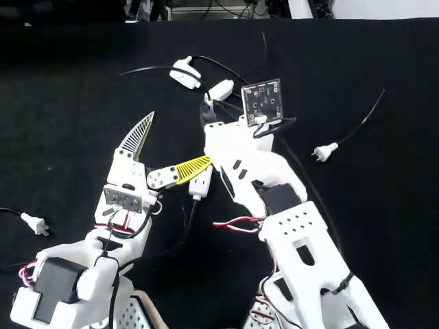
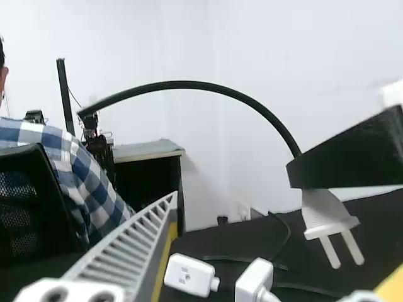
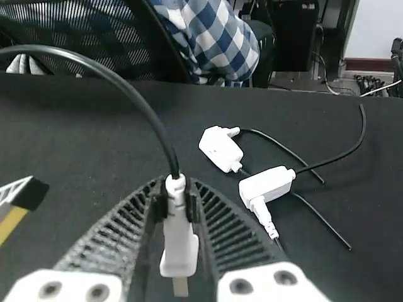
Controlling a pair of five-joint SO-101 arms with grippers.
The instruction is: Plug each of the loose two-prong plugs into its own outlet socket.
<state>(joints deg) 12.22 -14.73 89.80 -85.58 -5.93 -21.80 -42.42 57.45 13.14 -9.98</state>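
A black worktop (image 1: 384,226) is seen carrying two white arms. The left gripper (image 1: 180,138) is spread wide open at the near left of centre, with nothing gripped. The right gripper (image 3: 175,189) is closed on the held plug (image 3: 176,242), a white two-prong piece whose black cord is arched up and away from it. The held plug is kept raised above the worktop, just beyond the left gripper's spread fingers and apart from them. Farther off, two white sockets are laid near each other: the left socket (image 1: 185,72) and the right socket (image 1: 221,89), neither touched by the held plug. The right loose plug (image 1: 326,151) is laid well to the right, and the left loose plug (image 1: 34,223) lies at the near left edge.
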